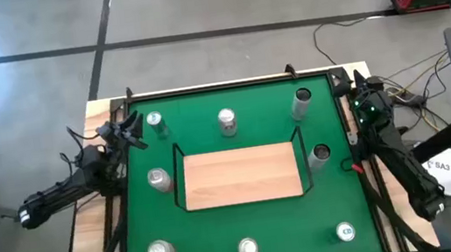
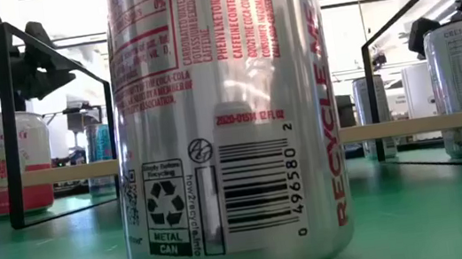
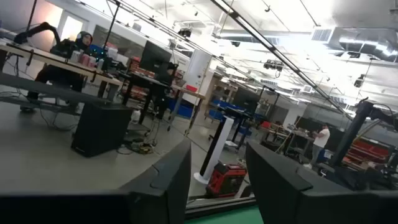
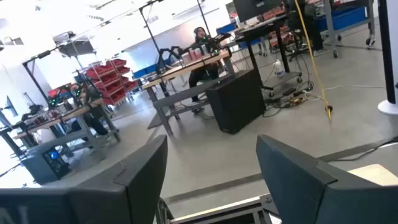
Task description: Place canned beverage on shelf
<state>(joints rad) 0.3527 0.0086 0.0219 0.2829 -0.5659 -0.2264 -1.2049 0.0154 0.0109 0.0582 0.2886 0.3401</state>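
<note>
Overhead, the shelf (image 1: pixel 241 175) (bare wood) sits among scattered cans; left gripper (image 1: pixel 130 129) and right gripper (image 1: pixel 357 90) wait at the table's far corners, jaws part open, holding nothing.

Seated person (image 4: pixel 200 38) — desk (image 4: pixel 186 71) (red bins (image 4: pixel 102 76) beside).

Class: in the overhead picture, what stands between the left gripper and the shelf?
In the high view, one upright can stands between the left gripper and the shelf.
</note>
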